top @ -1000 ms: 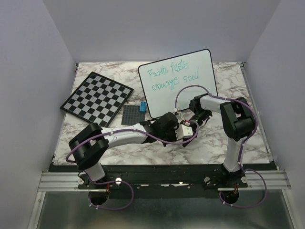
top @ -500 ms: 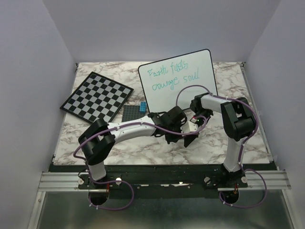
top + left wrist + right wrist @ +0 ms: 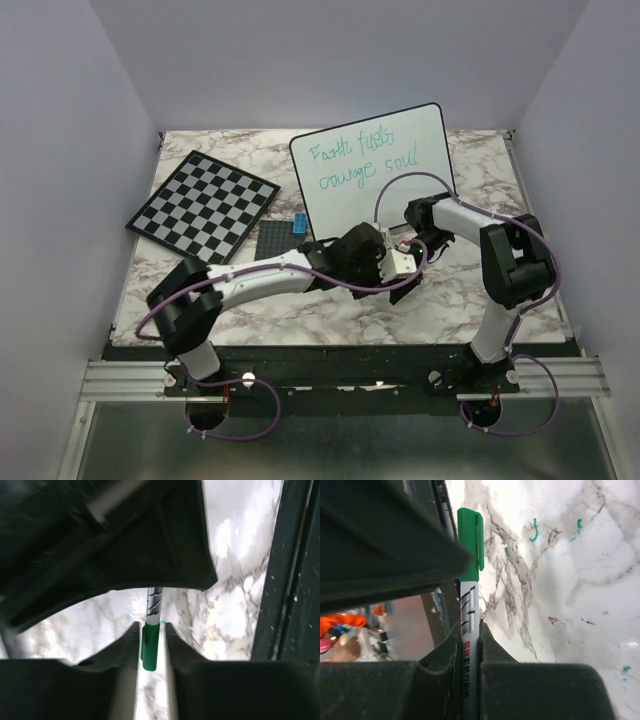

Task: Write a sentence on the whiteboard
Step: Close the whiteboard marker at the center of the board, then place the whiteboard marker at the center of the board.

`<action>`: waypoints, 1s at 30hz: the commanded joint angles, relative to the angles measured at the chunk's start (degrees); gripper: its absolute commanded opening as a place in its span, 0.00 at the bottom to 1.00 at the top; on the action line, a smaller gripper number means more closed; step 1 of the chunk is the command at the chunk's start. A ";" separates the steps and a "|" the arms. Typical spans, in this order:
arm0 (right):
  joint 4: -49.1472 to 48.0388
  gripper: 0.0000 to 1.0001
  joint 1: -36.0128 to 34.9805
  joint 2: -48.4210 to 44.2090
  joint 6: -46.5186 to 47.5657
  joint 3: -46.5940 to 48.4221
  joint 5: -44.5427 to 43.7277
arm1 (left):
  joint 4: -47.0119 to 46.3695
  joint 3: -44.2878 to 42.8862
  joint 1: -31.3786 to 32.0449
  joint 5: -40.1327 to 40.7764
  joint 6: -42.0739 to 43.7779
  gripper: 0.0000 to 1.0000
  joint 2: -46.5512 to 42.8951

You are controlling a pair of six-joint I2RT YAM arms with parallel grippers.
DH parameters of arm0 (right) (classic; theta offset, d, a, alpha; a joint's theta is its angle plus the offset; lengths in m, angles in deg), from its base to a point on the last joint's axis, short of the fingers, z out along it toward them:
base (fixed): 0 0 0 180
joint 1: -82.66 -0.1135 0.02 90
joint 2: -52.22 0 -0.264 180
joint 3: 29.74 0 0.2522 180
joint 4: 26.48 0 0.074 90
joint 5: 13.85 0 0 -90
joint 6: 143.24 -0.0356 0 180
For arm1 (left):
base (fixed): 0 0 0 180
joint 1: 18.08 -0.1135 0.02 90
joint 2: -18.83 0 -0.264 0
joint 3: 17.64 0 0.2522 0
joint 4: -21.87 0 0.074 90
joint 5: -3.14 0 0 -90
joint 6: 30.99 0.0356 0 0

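The whiteboard [image 3: 345, 210] stands tilted at the back middle, with the teal sentence [image 3: 368, 155] on it in two lines. My two grippers meet in front of it, above the marble table. My right gripper [image 3: 410, 243] [image 3: 469, 627] is shut on the white barrel of a marker [image 3: 468, 615]. The marker's green cap [image 3: 470, 545] sits on its end. My left gripper [image 3: 398, 265] [image 3: 151, 626] has its fingers on either side of that green cap [image 3: 149, 647], a little open, with the barrel [image 3: 153, 605] running on towards the right gripper's black body.
A black-and-white chequered chessboard [image 3: 203, 205] lies at the back left. A small dark grey studded plate [image 3: 275, 240] with a blue brick [image 3: 300, 223] lies left of the whiteboard's foot. Purple cables loop off both arms. Teal marks dot the marble [image 3: 535, 530].
My left gripper has moved right and up to the right gripper and now sits round the marker's cap. The right arm's elbow has swung to the right.
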 commanded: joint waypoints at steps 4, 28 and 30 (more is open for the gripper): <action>-11.52 0.01 1.56 -8.69 -2.91 -5.56 -10.51 | -15.15 11.26 1.16 6.54 -3.79 0.59 -19.49; -31.22 0.65 14.29 -28.18 -7.39 -16.64 -35.23 | 1.81 29.01 -18.08 33.35 -18.73 0.99 -61.68; -30.00 0.65 17.37 -31.53 -8.00 -15.68 -33.22 | 0.76 31.64 -18.35 33.44 -20.31 0.99 -66.51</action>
